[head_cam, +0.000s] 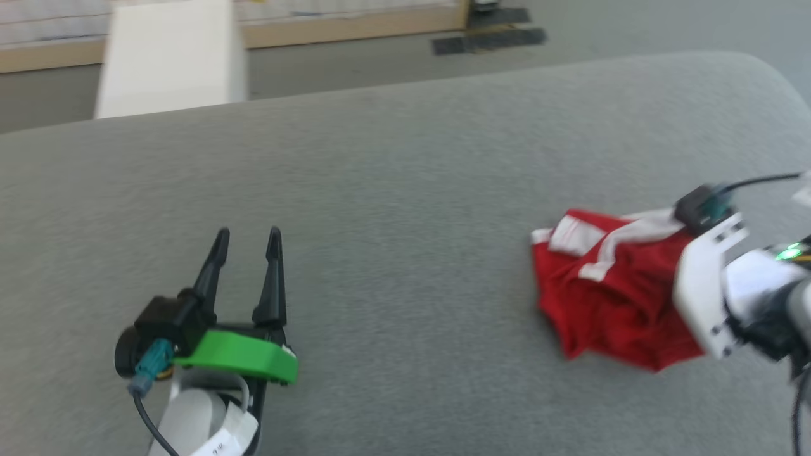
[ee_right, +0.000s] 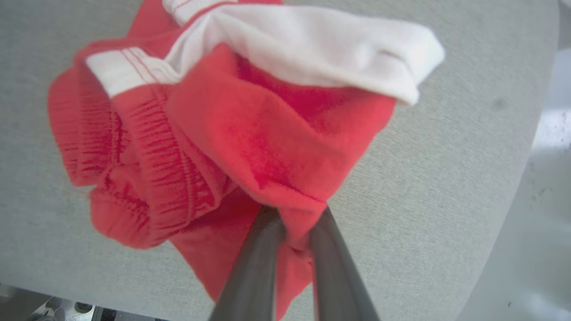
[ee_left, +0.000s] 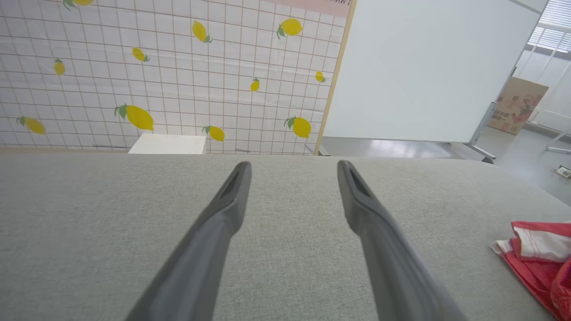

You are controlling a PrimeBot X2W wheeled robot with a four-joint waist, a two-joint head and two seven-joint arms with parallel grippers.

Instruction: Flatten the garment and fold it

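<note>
The right gripper [ee_right: 298, 217] is closed on a fold of red cloth of the garment [ee_right: 250, 133], which is pinched between its two dark fingers near the tips. The rest of the garment lies crumpled just beyond the fingers on the grey padded surface [head_cam: 393, 190], with a wide white stripe at its far side. The left gripper [head_cam: 248, 232] has its fingers spread wide and holds nothing; the garment is well apart from it, to its right.
</note>
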